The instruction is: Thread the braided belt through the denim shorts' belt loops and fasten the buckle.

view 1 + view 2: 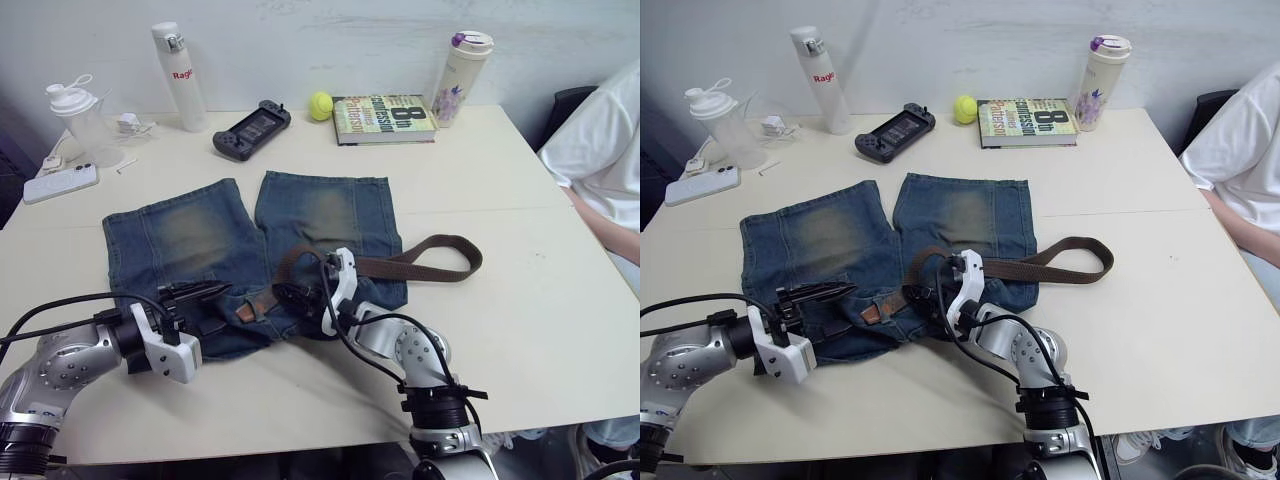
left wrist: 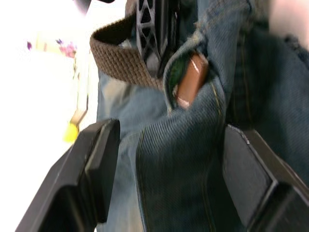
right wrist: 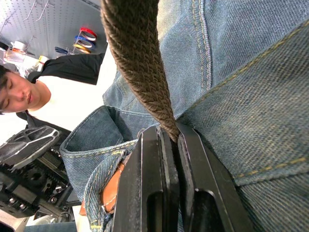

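Note:
The denim shorts [image 1: 190, 235] lie flat on the table, legs pointing away and the waistband toward me. The braided belt [image 1: 430, 262] runs from the waistband out to the right in a long loop and back. My right gripper [image 1: 300, 295] is at the middle of the waistband, shut on the belt [image 3: 137, 58]. My left gripper [image 1: 205, 292] is open just left of it, its fingers [image 2: 99, 159] on either side of a denim fold. A tan leather end [image 2: 190, 79] pokes out from under a denim strip at the waistband. The buckle is hidden.
Along the back edge stand a shaker bottle [image 1: 80, 120], a white bottle [image 1: 178, 75], a game controller [image 1: 250, 128], a tennis ball [image 1: 320, 105], a book [image 1: 383, 118] and a floral tumbler [image 1: 460, 78]. A phone [image 1: 60, 183] lies far left. A person in white [image 1: 600, 160] sits at the right.

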You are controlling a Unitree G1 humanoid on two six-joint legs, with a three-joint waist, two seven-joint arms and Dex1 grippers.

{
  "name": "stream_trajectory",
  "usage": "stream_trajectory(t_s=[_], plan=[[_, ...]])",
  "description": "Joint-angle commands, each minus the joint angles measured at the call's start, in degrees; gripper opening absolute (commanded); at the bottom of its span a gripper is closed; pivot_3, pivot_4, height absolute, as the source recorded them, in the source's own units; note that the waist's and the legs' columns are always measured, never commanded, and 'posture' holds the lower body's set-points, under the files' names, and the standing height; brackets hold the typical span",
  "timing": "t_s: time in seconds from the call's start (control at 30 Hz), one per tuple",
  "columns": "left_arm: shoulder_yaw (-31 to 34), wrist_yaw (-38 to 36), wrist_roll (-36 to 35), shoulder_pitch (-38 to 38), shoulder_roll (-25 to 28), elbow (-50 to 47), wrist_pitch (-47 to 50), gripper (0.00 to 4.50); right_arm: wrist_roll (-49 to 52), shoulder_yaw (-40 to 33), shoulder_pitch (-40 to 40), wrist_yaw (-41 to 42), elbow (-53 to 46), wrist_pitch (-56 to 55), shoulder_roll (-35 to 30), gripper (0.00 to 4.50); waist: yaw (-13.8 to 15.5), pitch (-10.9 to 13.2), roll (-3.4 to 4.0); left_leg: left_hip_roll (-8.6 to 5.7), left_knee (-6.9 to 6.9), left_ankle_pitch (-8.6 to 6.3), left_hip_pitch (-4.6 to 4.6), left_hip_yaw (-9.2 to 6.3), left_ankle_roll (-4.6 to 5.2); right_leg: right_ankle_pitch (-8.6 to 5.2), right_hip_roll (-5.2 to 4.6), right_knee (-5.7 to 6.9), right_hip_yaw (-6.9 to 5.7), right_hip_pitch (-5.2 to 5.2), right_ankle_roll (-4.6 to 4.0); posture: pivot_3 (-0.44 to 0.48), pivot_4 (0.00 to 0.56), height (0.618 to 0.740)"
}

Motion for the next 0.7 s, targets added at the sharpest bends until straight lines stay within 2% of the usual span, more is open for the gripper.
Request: stream_trajectory(t_s=[0.03,0.3,0.53,0.7], plan=[[-0.4,0.5,-5.4,-1.4,0.4,-2.2,0.4,3.33,-2.7,-0.3,2.1,-0.9,4.9,0.9,-0.1,0.0,0.0,0.0,0.0,0.0,0.0,0.0,0.0,0.0,0.0,0.0,0.0,0.0,0.0,0.0,0.0,0.0,0.15,0.74],[-1.3,-1.5,-11.9,-0.7,1.1,-3.4,1.8,3.33,-2.8,0.0,2.4,-0.9,4.8,0.7,0.2,0.0,-0.1,0.0,0.01,0.0,-0.01,0.0,0.0,0.01,-0.01,0.0,0.0,-0.01,0.01,0.0,0.0,0.0,0.15,0.74],[-0.7,-8.5,-19.7,6.6,8.3,-4.6,-1.7,3.33,-3.0,-0.2,1.9,-0.6,5.7,0.4,0.2,0.0,-0.7,0.0,0.04,0.01,-0.14,0.01,0.01,0.0,-0.03,0.0,0.0,-0.08,0.01,-0.01,-0.01,0.0,0.15,0.74],[-0.4,-6.5,-18.9,1.1,6.2,-4.4,2.2,3.33,-3.3,0.1,1.4,0.1,6.5,0.2,0.0,0.0,-1.0,0.0,0.01,0.01,-0.18,0.01,0.01,0.0,-0.03,-0.02,0.0,-0.1,0.01,-0.02,-0.05,0.0,0.15,0.74]])
